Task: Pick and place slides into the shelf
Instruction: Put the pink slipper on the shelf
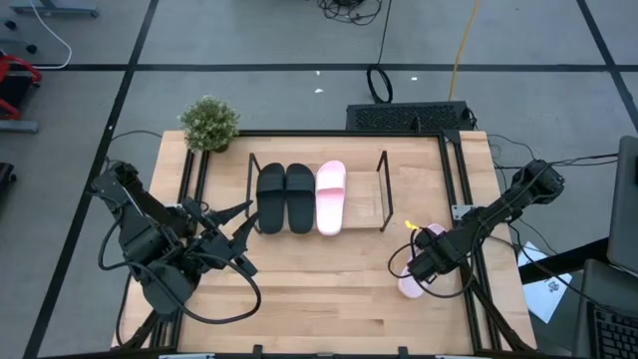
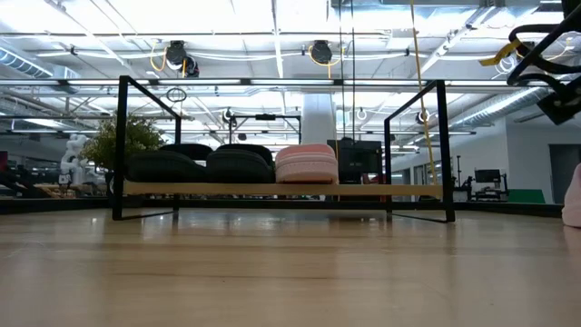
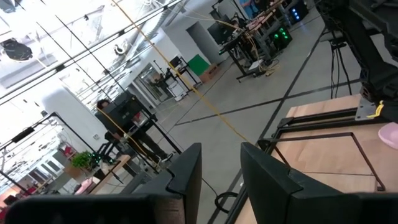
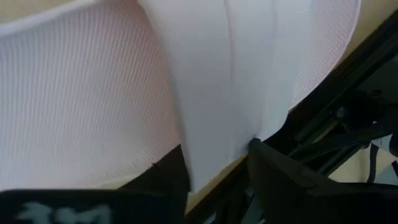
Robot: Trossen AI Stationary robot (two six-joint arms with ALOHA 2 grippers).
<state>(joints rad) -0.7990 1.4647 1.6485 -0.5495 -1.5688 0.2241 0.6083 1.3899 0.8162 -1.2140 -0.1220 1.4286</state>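
Note:
The shelf (image 1: 384, 189) stands mid-table and holds two black slides (image 1: 285, 197) and one pink slide (image 1: 331, 196) side by side, soles on its base; the low view shows these slides (image 2: 238, 165) from the front. The second pink slide (image 1: 411, 286) lies by the table's right edge under my right gripper (image 1: 425, 261), which is closing on it. In the low view, only the edge of this pink slide (image 2: 574, 200) shows. My left gripper (image 1: 237, 227) hovers open at the table's left, touching nothing; in its wrist view my left gripper (image 3: 219, 177) points across the room. My right gripper has the pink slide's broad strap (image 4: 214, 124) between its two fingers (image 4: 169, 180), not yet pinched, coming from above and lying across the band. The footbed (image 4: 87, 106) fills the view beyond. Whether the sole is on the table or lifted, I cannot tell.
A small potted plant (image 1: 209, 124) stands at the table's far left corner. Black frame rails (image 1: 461, 199) run along the table's right side close to the loose slide. The shelf has an open slot (image 1: 364, 194) right of the pink slide. Bare wood lies in front of the shelf.

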